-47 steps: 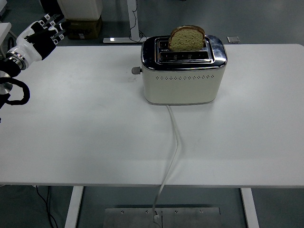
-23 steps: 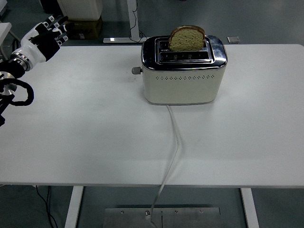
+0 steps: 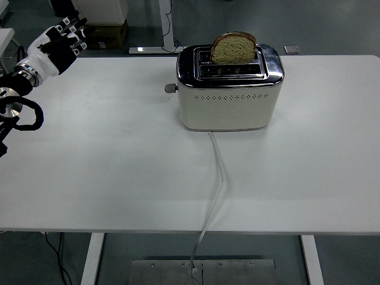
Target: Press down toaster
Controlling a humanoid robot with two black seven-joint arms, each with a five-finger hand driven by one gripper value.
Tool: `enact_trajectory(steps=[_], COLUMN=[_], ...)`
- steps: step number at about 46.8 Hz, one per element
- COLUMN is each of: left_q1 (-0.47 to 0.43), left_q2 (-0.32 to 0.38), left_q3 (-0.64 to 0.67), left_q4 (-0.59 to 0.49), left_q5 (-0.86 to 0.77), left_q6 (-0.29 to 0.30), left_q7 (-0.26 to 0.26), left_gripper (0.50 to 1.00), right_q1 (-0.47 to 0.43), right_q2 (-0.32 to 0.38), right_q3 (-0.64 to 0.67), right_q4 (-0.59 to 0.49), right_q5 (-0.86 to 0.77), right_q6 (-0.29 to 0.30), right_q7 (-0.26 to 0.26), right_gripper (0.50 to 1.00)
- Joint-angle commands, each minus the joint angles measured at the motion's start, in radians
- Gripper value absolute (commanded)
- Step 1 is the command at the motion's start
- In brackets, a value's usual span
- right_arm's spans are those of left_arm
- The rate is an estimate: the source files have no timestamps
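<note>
With our left hand [image 3: 56, 43] hovering open and empty at the upper left, well apart from the toaster [image 3: 228, 89] sitting upper centre on the worktop [image 3: 107, 172], we are risking missing its small lever [image 3: 171, 88] or shoving the toaster sideways.

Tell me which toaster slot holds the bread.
The far slot: the bread slice stands in the slot farther from the table's near edge, while the toaster's near slot shows empty.
</note>
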Motion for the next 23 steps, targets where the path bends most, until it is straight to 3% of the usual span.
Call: enact_trajectory(steps=[1, 23], left_q1=[-0.005, -0.028], left_q2=[0.0, 0.003], left_q3=[0.0, 0.003], left_q4=[0.0, -0.006], left_q5=[0.0, 0.002], left_q6=[-0.002, -0.002], left_q7=[0.001, 0.015], left_gripper=[1.0, 1.0], right_q1=[0.0, 0.0], right_q2=[0.0, 0.0], right_q3=[-0.001, 0.001], right_q4=[0.0, 0.0], right_q5=[0.0, 0.0], right_q6=[0.0, 0.0], right_q7=[0.0, 0.0], right_gripper=[0.998, 0.998])
